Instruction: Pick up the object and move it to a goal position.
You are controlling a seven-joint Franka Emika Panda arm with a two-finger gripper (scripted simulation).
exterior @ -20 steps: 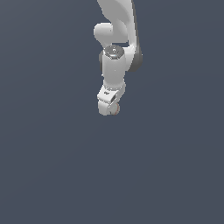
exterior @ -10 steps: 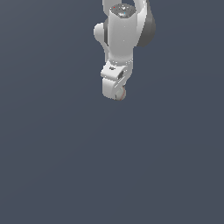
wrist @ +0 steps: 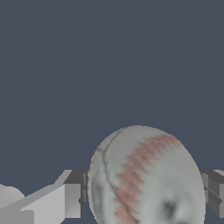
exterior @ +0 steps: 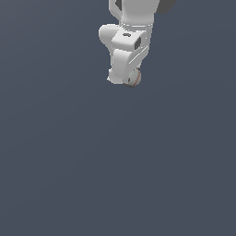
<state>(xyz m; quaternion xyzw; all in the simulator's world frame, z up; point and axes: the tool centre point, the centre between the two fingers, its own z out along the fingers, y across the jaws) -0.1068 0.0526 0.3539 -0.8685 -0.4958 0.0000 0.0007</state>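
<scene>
The whitish-grey ball (exterior: 134,78) with faint reddish stitch marks sits between the fingers of my white gripper (exterior: 129,79), near the top middle of the exterior view. In the wrist view the ball (wrist: 146,179) fills the space between the two grey fingertips (wrist: 74,192), which press on its two sides. The gripper is shut on the ball and holds it above the dark grey floor (exterior: 115,175). The arm's upper part runs out of the top of the exterior view.
Only the plain dark grey ground (wrist: 109,65) shows around and below the gripper. No goal marker shows in either view.
The gripper has moved up in the exterior view with the ball held in it, and now looks larger and nearer to the top edge.
</scene>
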